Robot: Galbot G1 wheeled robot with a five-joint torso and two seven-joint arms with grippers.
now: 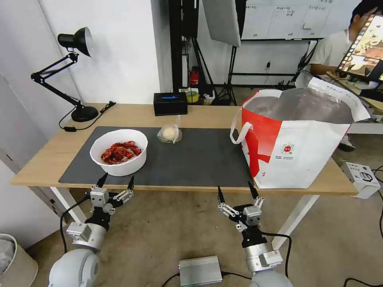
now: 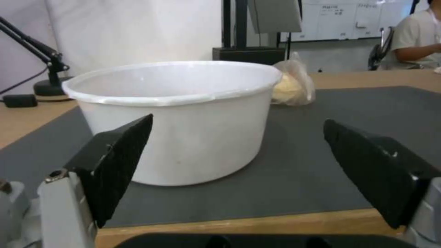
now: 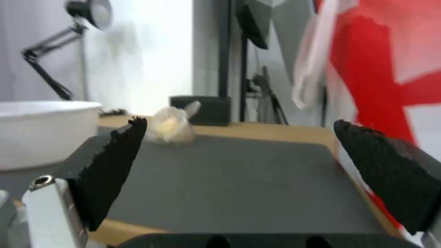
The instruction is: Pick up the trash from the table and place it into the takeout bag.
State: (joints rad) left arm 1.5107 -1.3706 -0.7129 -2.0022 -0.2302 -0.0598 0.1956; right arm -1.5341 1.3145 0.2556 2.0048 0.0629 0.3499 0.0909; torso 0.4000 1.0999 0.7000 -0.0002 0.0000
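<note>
Both grippers, left point(image 1: 115, 181) and right point(image 1: 235, 192), hang spread wide at lower frame before the light-wood desk point(image 1: 36, 163). White round bowl of red shells point(image 1: 118, 152) sits centre-left on the dark grey mat point(image 1: 199, 159), small clear bag with pale lump point(image 1: 170, 133) at centre, boxy white-and-red takeout bag point(image 1: 297, 139) at right.

Both arms are silver-grey, rounded at the base, with boxy metal wrist blocks and black cables looping off them. The left gripper point(image 1: 116, 181) and right gripper point(image 1: 236, 191) each carry two black, tapering pointed fingers point(image 2: 117, 163) on pale metal linkages (a small round screw shows on one mount).
</note>
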